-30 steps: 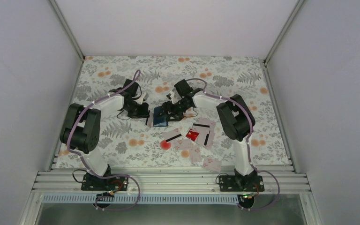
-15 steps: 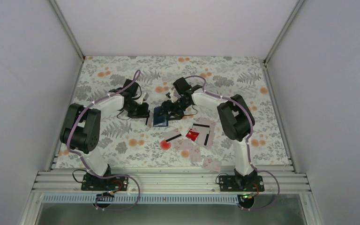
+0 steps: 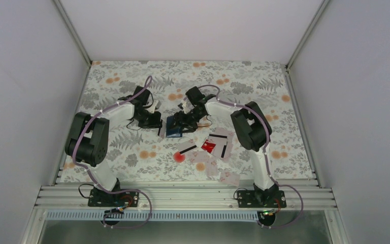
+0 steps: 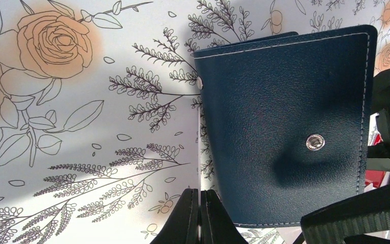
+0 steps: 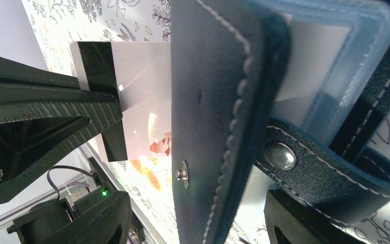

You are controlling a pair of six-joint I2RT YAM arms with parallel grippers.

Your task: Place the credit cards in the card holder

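Note:
The navy card holder (image 3: 173,127) lies mid-table between both grippers. In the left wrist view its closed-looking cover (image 4: 284,127) shows a snap stud. My left gripper (image 4: 199,216) is shut on a whitish credit card with a black stripe (image 5: 142,91), seen edge-on in its own view (image 4: 199,142), its far end against the holder's left edge. My right gripper (image 5: 198,213) is open, its fingers wide either side of the holder's raised cover (image 5: 218,101). Pale clear pockets (image 5: 335,76) and the snap tab (image 5: 325,168) show beside that cover.
Several loose cards lie in front of the holder, among them a red one (image 3: 208,147), a striped one (image 3: 187,148) and a pale one near the front edge (image 3: 228,178). The floral tablecloth (image 3: 117,147) covers the table, with grey walls around it.
My right arm's elbow and gripper have shifted slightly to the left at the holder. The left arm and its card have stayed put.

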